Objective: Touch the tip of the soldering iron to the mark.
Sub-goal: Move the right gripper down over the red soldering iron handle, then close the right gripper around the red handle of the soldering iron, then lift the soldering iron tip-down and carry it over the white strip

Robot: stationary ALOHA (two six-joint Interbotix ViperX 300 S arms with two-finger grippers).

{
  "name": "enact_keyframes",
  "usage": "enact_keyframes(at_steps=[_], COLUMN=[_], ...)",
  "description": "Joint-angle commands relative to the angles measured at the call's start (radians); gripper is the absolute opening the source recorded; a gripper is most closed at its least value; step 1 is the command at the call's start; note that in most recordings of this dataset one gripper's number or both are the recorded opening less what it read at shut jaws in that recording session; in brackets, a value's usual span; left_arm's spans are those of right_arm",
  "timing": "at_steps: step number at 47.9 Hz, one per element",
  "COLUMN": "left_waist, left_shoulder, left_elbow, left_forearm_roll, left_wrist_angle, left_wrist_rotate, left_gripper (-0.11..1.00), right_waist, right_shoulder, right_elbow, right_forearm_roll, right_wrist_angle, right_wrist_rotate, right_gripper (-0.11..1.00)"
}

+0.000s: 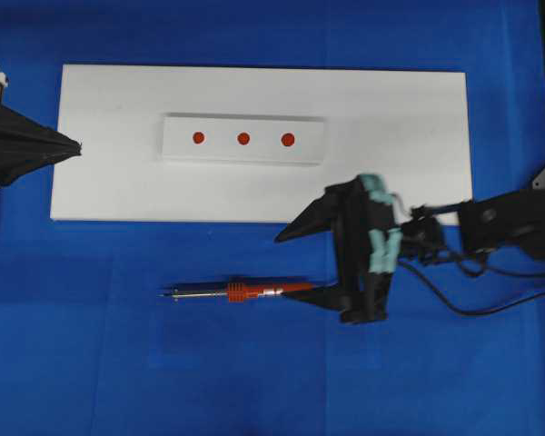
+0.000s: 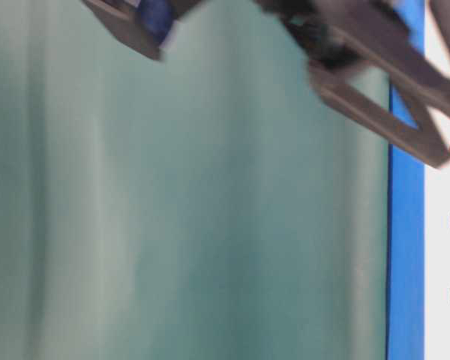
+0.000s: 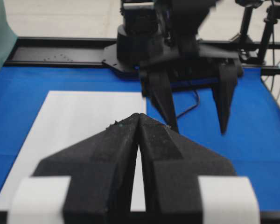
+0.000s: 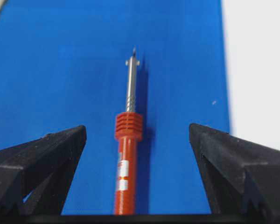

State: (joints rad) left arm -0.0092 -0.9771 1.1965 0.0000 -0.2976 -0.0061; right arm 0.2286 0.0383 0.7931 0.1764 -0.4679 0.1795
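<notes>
Overhead: the slim red-handled soldering iron (image 1: 245, 292) lies on the blue cloth just below the white board (image 1: 100, 182), its dark tip (image 1: 166, 292) pointing left. The right gripper (image 1: 295, 263) spreads wide over the handle's end. Left wrist: the left gripper (image 3: 139, 116) is pressed closed, empty. Right wrist: the iron lies between the spread jaws, untouched.

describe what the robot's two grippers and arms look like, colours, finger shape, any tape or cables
Both grippers have matte black, wedge-shaped fingers tapering to points. The right gripper has pale teal tape around its finger bases, and thin black cables trail along its black arm. The left gripper carries white bands on the finger bases.
</notes>
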Motion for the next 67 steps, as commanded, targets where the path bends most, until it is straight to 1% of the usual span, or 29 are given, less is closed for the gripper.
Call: enact_keyframes(at_steps=[1,13,19,26,30,34,37,42,47,48,58,67], left_waist=[-0.003,-0.003,-0.002,-0.002,-0.002,-0.002,0.000,0.002,0.002,0.000,0.002,0.002], left_shoulder=[0.003,0.005,0.005,0.003,0.003,0.003,0.003,0.005,0.003,0.003,0.003,0.003], left_elbow=[-0.008,0.002,0.005,0.005,0.006,0.006,0.006,0.006,0.006,0.006,0.008,0.006], left_forearm_roll=[0.002,0.003,0.002,0.002,0.002,0.002,0.002,0.002,0.002,0.003,0.002,0.002], left_wrist_angle=[-0.011,-0.021,-0.021,-0.021,-0.021,-0.021,-0.023,-0.023,-0.021,-0.021,-0.021,-0.023], left_wrist_rotate=[0.000,-0.002,-0.002,-0.002,-0.002,-0.002,0.000,-0.002,-0.002,-0.002,-0.002,-0.002], left_gripper=[0.00,0.00,0.00,0.00,0.00,0.00,0.00,0.00,0.00,0.00,0.00,0.00], right_waist=[0.018,0.040,0.041,0.044,0.046,0.048,0.046,0.048,0.048,0.048,0.048,0.046], right_shoulder=[0.035,0.187,0.255,0.305,0.322,0.324,0.324,0.324,0.324,0.324,0.313,0.238], right_elbow=[-0.041,-0.109,-0.132,-0.155,-0.158,-0.155,-0.155,-0.155,-0.153,-0.153,-0.155,-0.144], right_forearm_roll=[0.025,0.094,0.137,0.144,0.144,0.144,0.144,0.137,0.123,0.120,0.109,0.109], right_wrist_angle=[-0.034,-0.048,-0.048,-0.049,-0.049,-0.051,-0.057,-0.075,-0.078,-0.077,-0.075,-0.054], right_wrist_rotate=[-0.002,-0.002,-0.002,-0.003,-0.003,-0.006,-0.011,-0.015,-0.017,-0.017,-0.017,-0.029], right_gripper=[0.86,0.85,0.85,0.85,0.82,0.74,0.60,0.30,0.07,0.06,0.06,0.06])
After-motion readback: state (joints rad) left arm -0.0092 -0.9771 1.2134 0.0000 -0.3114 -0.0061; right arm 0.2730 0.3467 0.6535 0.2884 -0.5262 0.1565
